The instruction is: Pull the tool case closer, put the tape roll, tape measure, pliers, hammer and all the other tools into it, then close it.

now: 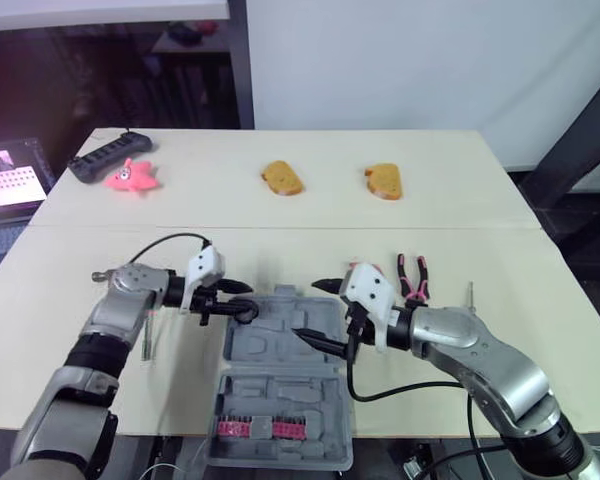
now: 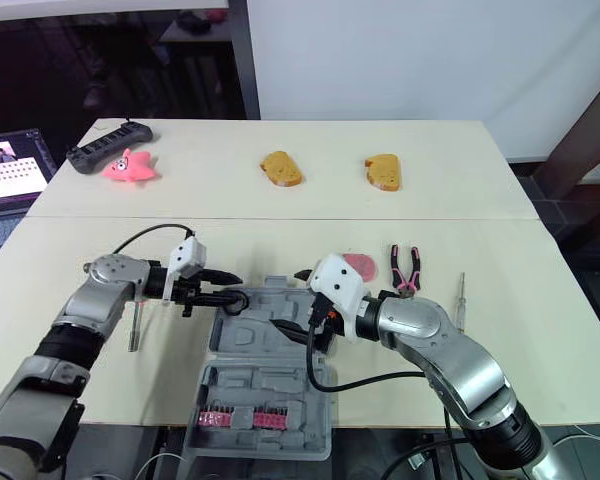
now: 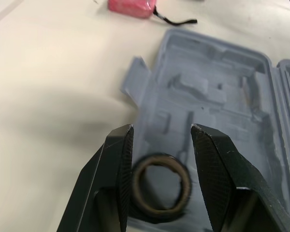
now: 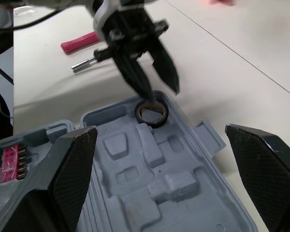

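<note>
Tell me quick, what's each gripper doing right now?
Left gripper: open, over the tape roll lying in the tool case.
Right gripper: open, holding nothing.

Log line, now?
tool case: open | tape roll: in case | left gripper: open over roll | right gripper: open over case | pliers: on table

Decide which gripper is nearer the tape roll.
Left. The left gripper hangs open just above the tape roll; the right gripper is open farther off over the tool case.
</note>
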`<state>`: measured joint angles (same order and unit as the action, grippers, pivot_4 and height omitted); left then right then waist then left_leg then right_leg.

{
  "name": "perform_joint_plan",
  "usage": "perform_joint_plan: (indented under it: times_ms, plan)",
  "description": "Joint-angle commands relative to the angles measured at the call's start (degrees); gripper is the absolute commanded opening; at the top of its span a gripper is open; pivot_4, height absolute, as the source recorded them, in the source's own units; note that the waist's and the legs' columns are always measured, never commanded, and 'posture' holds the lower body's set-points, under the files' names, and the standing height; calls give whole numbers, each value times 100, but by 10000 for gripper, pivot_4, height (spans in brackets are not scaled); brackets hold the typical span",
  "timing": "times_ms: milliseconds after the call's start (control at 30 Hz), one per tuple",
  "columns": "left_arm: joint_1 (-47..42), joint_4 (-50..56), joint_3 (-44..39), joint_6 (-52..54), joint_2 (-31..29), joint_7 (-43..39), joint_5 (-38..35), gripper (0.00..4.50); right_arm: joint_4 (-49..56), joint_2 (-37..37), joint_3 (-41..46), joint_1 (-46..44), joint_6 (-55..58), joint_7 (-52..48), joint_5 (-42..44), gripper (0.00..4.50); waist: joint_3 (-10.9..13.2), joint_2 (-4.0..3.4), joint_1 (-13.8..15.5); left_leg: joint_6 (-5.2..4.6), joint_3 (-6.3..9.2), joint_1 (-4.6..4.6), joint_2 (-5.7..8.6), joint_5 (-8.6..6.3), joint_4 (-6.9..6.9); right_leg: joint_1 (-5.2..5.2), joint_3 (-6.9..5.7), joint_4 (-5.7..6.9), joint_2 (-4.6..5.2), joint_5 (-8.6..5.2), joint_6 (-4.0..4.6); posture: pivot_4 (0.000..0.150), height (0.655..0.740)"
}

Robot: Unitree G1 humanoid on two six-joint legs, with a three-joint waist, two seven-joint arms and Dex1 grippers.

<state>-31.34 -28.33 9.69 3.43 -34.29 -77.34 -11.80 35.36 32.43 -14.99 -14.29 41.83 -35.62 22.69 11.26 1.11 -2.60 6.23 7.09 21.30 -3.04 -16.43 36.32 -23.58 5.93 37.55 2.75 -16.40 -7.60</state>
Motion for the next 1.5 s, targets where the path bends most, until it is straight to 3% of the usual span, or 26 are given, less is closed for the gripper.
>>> perform_joint_plan:
  times_ms: [33,833,1500]
  plan:
    - [19,92,-62,-234,-38,70,109,19688,211,-60,63,-1,-41,40,17,45000,0,0,4,0,0,0,0,0,0,0,0,0,0,0,0,1500,7400]
    - [-43,-559,446,-1419,-11,683,1356,19688,226,-72,128,-49,18,120,75,45000,-4,-4,11,0,0,-9,0,0,1,11,-1,0,1,0,0,1500,7400]
    - [-159,113,8,-610,-36,334,601,19688,37,192,583,-112,-124,-200,122,45000,-12,-18,9,0,1,-11,1,0,4,17,-1,0,1,0,0,1500,7400]
